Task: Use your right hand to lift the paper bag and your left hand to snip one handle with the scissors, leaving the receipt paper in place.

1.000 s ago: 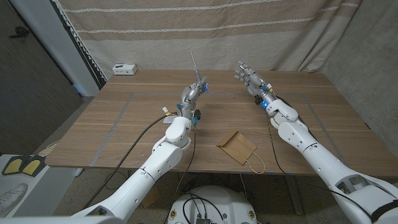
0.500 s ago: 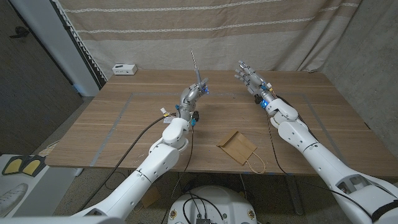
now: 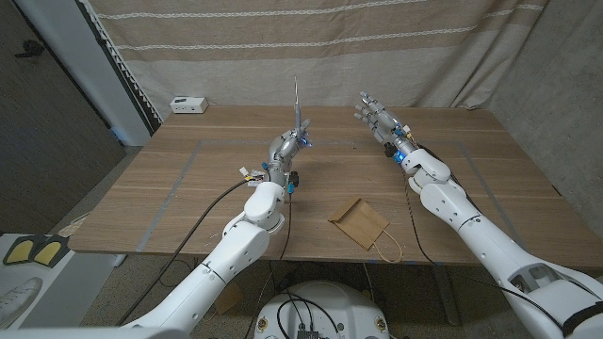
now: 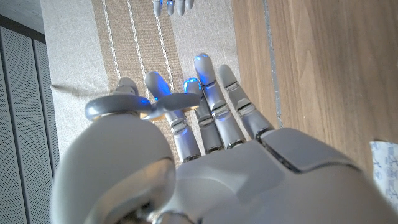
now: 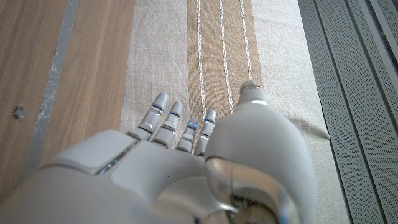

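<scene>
Left hand (image 4: 205, 168) grips scissors (image 4: 143, 107) handle, fingers extended over wooden table (image 4: 323, 68), striped curtain (image 4: 124, 43).

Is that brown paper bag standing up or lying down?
Lying flat: the paper bag rests on the table near its front edge, handle hanging over.

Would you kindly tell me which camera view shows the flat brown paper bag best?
The head view: the flat brown paper bag lies whole near the table's front edge, its handle loop toward that edge. Both wrist views look at table wood and curtain beyond their hands instead.
</scene>
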You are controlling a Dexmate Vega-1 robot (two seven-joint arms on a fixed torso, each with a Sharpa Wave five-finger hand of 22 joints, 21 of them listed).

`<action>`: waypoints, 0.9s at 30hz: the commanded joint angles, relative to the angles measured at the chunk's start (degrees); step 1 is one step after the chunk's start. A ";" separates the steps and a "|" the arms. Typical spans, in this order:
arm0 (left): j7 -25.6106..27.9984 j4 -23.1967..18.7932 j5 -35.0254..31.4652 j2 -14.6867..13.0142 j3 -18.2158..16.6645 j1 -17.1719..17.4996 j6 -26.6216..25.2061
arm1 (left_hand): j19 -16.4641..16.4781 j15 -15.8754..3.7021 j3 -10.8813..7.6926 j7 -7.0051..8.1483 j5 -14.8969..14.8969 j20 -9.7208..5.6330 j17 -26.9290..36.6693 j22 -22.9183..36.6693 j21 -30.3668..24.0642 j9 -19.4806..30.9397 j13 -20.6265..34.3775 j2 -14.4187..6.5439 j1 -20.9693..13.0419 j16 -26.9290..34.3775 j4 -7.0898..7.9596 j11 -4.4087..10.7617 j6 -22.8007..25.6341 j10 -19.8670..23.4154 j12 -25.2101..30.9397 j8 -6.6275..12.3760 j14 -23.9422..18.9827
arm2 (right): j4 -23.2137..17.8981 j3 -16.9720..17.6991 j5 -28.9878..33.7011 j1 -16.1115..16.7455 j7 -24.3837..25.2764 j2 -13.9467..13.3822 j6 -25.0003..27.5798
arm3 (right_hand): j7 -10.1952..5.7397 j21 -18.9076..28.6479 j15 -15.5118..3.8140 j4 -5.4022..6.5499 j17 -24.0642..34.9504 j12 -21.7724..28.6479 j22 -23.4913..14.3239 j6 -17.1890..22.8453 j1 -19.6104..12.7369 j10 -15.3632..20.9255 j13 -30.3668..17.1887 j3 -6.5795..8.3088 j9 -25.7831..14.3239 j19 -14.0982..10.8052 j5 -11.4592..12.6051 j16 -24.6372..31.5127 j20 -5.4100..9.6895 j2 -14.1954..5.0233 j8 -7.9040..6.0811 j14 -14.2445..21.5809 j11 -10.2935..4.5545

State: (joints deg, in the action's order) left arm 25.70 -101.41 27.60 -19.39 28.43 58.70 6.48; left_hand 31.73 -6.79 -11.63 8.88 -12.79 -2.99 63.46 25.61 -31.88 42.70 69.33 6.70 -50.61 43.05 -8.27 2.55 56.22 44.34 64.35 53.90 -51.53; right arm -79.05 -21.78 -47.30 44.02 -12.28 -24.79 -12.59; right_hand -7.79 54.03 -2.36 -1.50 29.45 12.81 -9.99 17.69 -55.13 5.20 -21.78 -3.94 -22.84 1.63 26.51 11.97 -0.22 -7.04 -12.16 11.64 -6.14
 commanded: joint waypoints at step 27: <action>-0.33 -3.34 -2.31 -3.56 -1.69 4.20 2.73 | 1.92 -5.37 25.61 -8.66 -2.41 -3.14 -1.33 -2.89 1.95 -5.58 -0.67 4.52 16.69 -1.78 0.45 9.29 3.29 9.64 17.57 -1.30 -2.13 | 0.88 0.10 -0.14 0.07 -0.42 0.51 -0.92 | 0.08 -0.67 -5.43 -0.18 -0.45 0.38 -0.30 -0.49 0.47 -0.53 0.22 -0.56 -0.13 -0.12 0.39 0.48 -0.23 -0.68 -0.35 -0.20 -0.37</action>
State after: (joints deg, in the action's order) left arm 25.35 -102.67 26.50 -21.36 27.22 61.50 9.23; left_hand 33.66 -7.48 5.05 4.24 -14.68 -3.08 62.37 22.70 -30.27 37.28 68.27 9.27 -37.01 41.71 -15.18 4.66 59.15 47.71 64.65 53.11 -53.65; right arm -78.25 -21.85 -47.27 43.84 -12.49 -24.33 -13.12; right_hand -7.55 53.39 -2.36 -1.74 28.93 12.80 -9.98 17.46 -54.75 4.99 -21.52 -4.17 -22.85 1.63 26.51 11.97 -0.21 -7.41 -12.16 11.65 -6.35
